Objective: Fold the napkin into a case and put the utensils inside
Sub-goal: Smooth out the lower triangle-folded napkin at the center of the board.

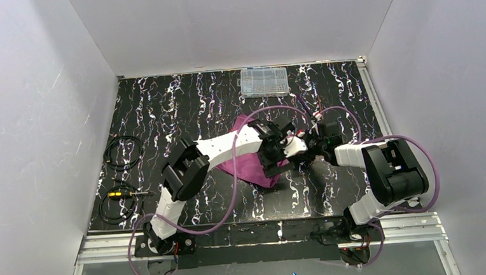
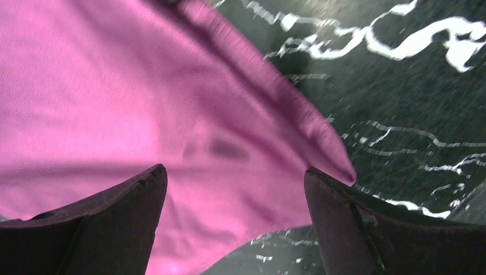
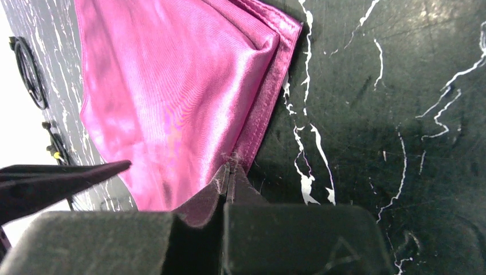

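My left gripper (image 2: 235, 172) hangs spread wide over the napkin (image 2: 143, 103), close above the cloth near its corner. My right gripper (image 3: 229, 172) is pinched tight on the napkin's hemmed edge, frayed threads at its tips. The plum napkin lies doubled over in layers at the middle of the black marbled table (image 1: 162, 110), partly under the left arm.

No text, label, brand, number or sign could be read in any view. The clear compartment box (image 1: 264, 82), at the upper middle of the overhead view, was too small to make out any marking. The napkin (image 3: 172, 86) across both wrist views showed only plain cloth.
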